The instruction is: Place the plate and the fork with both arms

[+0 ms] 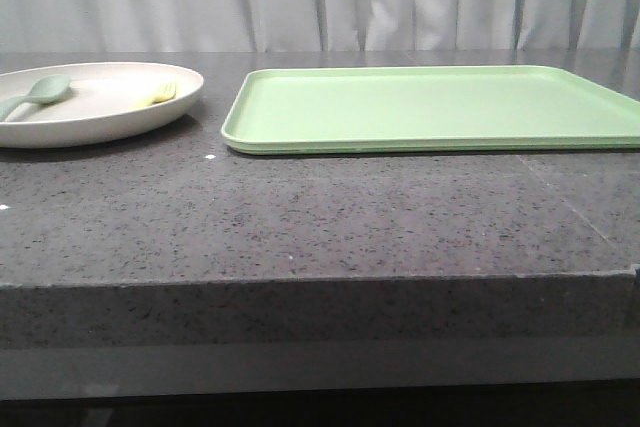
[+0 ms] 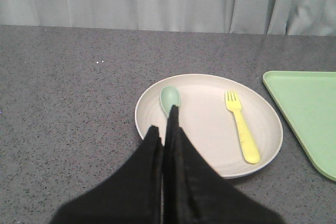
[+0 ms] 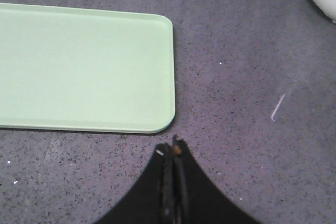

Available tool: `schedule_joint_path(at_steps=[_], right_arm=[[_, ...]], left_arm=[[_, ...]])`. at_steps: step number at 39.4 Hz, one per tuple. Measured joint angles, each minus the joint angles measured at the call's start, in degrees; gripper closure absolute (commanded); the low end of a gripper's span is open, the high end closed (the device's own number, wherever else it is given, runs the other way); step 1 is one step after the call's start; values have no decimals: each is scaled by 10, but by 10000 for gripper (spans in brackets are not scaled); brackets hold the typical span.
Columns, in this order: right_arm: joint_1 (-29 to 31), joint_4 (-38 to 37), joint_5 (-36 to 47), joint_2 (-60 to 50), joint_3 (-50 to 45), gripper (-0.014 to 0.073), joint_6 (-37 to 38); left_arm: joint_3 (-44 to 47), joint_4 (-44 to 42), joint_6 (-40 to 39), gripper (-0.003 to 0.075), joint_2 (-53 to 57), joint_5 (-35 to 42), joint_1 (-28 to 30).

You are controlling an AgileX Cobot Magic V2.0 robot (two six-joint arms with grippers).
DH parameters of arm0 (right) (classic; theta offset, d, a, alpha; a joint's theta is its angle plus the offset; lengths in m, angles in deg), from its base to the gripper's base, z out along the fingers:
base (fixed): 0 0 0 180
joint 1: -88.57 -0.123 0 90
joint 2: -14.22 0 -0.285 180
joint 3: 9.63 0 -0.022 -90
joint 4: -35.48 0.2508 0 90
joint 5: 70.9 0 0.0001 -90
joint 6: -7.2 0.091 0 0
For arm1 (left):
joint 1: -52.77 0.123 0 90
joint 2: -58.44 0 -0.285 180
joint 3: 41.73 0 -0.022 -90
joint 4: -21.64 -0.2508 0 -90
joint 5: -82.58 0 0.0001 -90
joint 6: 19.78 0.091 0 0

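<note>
Both sets of jaws are pressed together on nothing, the left gripper (image 2: 169,121) hanging over the near rim of the plate (image 2: 210,163) and the right gripper (image 3: 173,150) over bare worktop (image 3: 252,77) just beside the corner of the green tray (image 3: 79,66); so I judge no grasp has begun. The next move calls for opening, the left onto the plate's rim, the right reaching across to the yellow fork (image 2: 241,127) lying in the plate beside a pale green spoon (image 2: 170,98). The left jaws hide the spoon's handle; from the front neither arm shows, and the fork is only a sliver behind the rim.
</note>
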Motion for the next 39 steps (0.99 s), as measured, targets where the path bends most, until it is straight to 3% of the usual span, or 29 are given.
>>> schedule_joint_path(at_steps=[6,8,10,13,16,18,33,39], right_arm=[[0,0,0,2,0,658,0],[0,0,0,2,0,621,0],[0,0,1,2,0,484,1],[0,0,5,2,0,234,1],[0,0,5,2,0,80,1],[0,0,5,2,0,22,1],[0,0,5,2,0,12,1],[0,0,5,2,0,12,1]], left_arm=[[0,0,0,734,-4,0,0],[0,0,0,694,-4,0,0],[0,0,0,549,-4,0,0],[0,-13,0,240,-4,0,0],[0,-23,0,79,-4,0,0],[0,-28,0,16,-4,0,0],[0,-22,0,139,-4,6,0],[1,-8,0,146,-9,21,0]])
